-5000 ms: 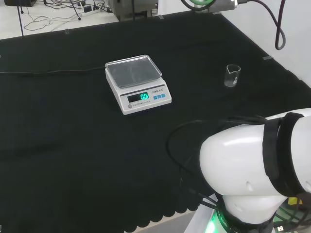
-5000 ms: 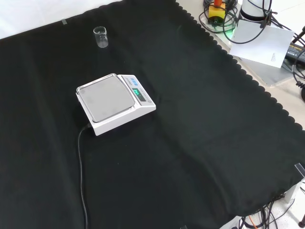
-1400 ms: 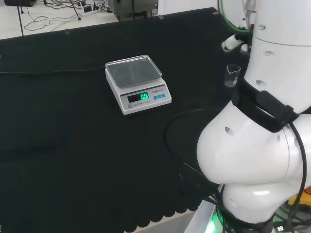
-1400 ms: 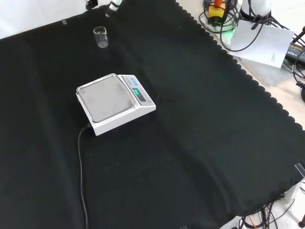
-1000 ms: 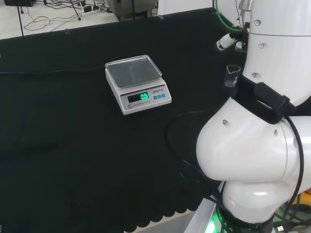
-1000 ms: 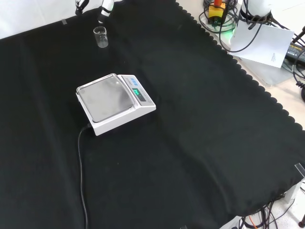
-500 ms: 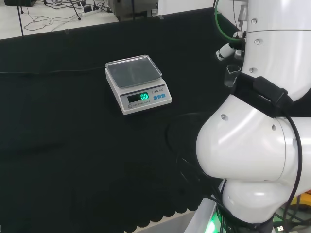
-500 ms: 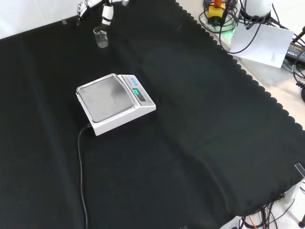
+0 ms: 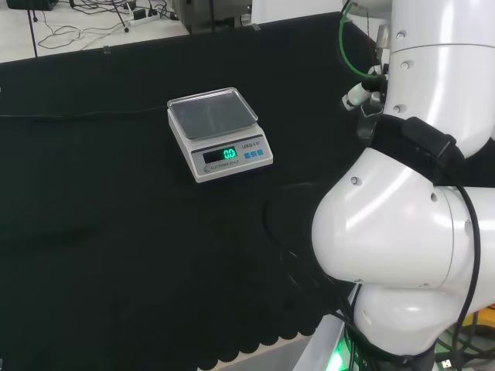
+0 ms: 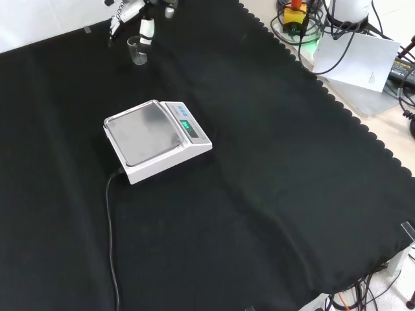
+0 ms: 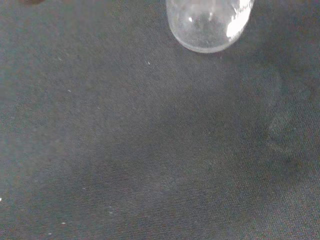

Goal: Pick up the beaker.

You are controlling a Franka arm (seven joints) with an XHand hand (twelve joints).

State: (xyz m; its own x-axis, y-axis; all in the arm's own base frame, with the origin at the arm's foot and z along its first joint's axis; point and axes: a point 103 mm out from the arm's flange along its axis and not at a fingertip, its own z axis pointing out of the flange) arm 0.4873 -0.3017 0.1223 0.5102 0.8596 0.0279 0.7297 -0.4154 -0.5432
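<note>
Where the black cloth (image 10: 279, 162) spreads over the bench, its right edge in the front view is cut in small scallops, and the wrist view brings out a fine weave flecked with pale lint. Next in size, the white arm (image 9: 402, 232) stands as smooth rounded links at the right of the head view, with a black strap across one of them. A white scale (image 10: 155, 139) sits mid-cloth, boxy, with a flat grey metal pan and a lit green display; a dark cable (image 10: 111, 240) runs from it toward the near edge in the front view. The hand (image 10: 144, 19) comes in at the top left of the front view, fingers pointing down and spread apart, one white fingertip (image 10: 146, 29) just above and beside the rim of the beaker (image 10: 136, 50), without closing round it. From the head view a white fingertip (image 9: 354, 96) pokes out left of the arm, which covers most of the beaker. The beaker is small, clear glass, round, upright on the cloth near the far left corner in the front view; the wrist view shows its rounded transparent base (image 11: 209, 22) up close
</note>
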